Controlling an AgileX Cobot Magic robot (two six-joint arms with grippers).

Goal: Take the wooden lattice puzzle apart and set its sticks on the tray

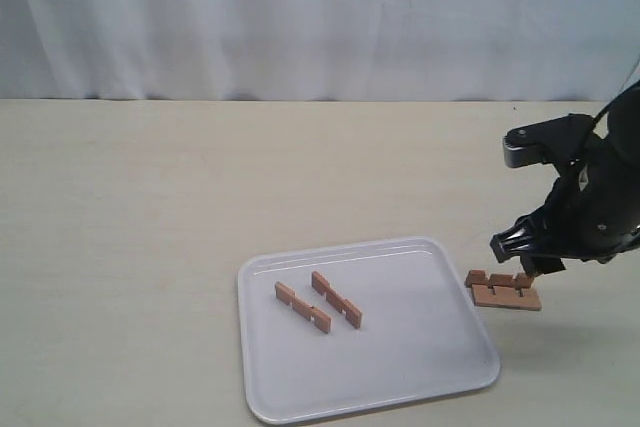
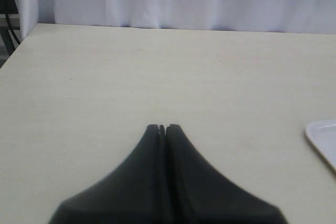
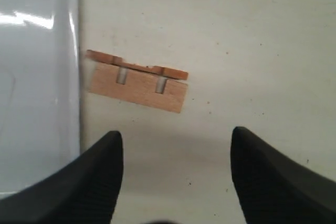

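Resting beside the glossy tray [image 3: 37,103] are notched wooden sticks [image 3: 137,88].

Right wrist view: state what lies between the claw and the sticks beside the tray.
Only bare table separates the right claw from the sticks in that view.

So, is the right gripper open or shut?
Open. The right gripper hovers empty, fingers wide apart, by the sticks beside the tray.

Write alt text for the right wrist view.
Two notched wooden sticks lie pressed together on the beige table, just off the rim of the white tray. The right hand is open near them, its black fingers spread wide and holding nothing.
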